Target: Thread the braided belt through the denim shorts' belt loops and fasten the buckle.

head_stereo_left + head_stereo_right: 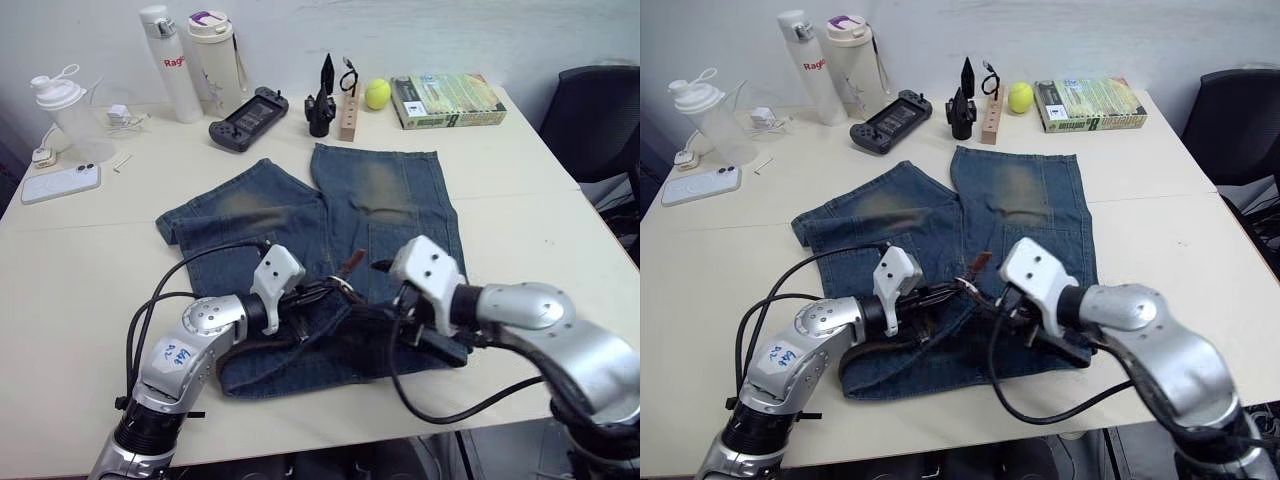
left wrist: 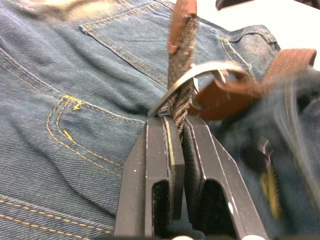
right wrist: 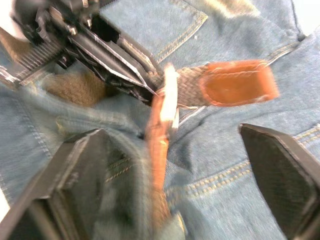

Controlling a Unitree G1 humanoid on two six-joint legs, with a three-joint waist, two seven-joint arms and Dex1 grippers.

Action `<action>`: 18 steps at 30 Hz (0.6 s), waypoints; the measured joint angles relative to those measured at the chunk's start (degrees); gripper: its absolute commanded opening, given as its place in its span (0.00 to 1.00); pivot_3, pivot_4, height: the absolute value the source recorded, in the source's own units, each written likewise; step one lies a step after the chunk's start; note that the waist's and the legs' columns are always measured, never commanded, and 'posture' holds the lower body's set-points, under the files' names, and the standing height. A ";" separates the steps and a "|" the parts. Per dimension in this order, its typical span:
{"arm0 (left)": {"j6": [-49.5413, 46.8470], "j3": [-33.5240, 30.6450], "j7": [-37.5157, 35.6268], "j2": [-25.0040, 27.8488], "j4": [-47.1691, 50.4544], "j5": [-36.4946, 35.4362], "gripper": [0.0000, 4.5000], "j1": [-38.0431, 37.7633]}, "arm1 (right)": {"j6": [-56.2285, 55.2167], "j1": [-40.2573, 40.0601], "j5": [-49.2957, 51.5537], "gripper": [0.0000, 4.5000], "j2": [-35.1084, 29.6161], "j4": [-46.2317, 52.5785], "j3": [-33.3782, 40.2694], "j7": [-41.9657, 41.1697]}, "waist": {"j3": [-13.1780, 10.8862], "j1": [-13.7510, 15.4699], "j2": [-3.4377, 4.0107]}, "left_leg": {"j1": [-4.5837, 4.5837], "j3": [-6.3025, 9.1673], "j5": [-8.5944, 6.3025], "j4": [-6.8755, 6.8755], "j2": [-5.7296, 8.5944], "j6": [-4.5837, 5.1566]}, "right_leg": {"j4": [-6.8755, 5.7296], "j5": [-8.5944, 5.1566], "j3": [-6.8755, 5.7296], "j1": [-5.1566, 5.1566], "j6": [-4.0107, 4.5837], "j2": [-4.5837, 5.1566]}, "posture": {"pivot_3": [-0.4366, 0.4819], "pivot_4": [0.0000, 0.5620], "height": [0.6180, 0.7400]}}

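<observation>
The shorts [image 1: 340,250] lay flat on the table [image 1: 80,270], waistband toward the robot, and everything else is placed from them. The belt [image 2: 181,95] ran along that waistband, its tan tip [image 3: 235,82] already poked through the buckle [image 2: 200,75] near the waistband's middle and standing up over the back pocket. The left gripper [image 2: 182,125] was clamped on the braided strap just short of the buckle, the strap pinched flat between its pads. The right gripper [image 3: 170,165] hovered over the same spot from the other side, fingers spread wide apart with the tip and the leather buckle end between them, touching neither as far as could be seen. How many belt loops the strap passed through was hidden under the arms. The weave looked soft and limp, likely to sag and twist when pulled, and light enough to slide on denim; the leather tip seemed the stiffer, surer place to take hold, gripped flat across its width. The buckle would probably tip unless steadied by the leather just behind it
</observation>
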State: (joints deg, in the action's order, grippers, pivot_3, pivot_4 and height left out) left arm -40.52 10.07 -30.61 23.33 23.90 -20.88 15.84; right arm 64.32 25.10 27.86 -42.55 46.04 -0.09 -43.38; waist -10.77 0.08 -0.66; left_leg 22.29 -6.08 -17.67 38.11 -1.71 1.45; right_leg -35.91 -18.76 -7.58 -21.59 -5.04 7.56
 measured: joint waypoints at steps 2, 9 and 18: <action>0.00 0.00 -0.05 -0.05 0.00 0.00 0.00 0.02 | -1.39 2.44 1.36 0.97 -1.46 -0.53 2.07 -1.79 | 0.00 -0.02 0.00 | -0.01 0.01 0.00 -0.01 0.00 0.00 | 0.01 0.00 0.00 0.00 0.00 0.00 | 0.48 0.27 0.87; 0.85 1.07 -0.23 -0.22 -0.10 1.10 0.00 0.32 | -25.67 7.61 -13.56 0.97 -8.72 -10.96 -10.89 -5.30 | -0.01 -0.10 -0.01 | 0.00 -0.08 0.04 0.01 0.06 0.04 | 0.01 0.00 0.01 -0.02 -0.01 0.01 | 0.48 0.27 0.87; 4.95 2.37 -1.08 0.49 -0.12 4.60 0.00 0.41 | -57.64 9.99 -36.20 0.97 -8.67 -26.78 -23.74 -7.42 | -0.02 -0.09 -0.02 | 0.00 -0.10 0.13 0.06 0.03 0.01 | -0.02 0.02 -0.01 -0.01 -0.05 -0.02 | 0.48 0.27 0.87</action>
State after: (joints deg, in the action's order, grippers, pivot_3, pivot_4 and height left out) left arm -35.57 12.44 -31.69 23.82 23.78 -16.28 16.25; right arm 6.68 35.09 -8.33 -51.22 19.26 -23.83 -50.80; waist -10.78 0.00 -0.69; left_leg 22.29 -6.18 -17.55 38.17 -1.68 1.46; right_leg -35.93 -18.73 -7.59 -21.60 -5.09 7.54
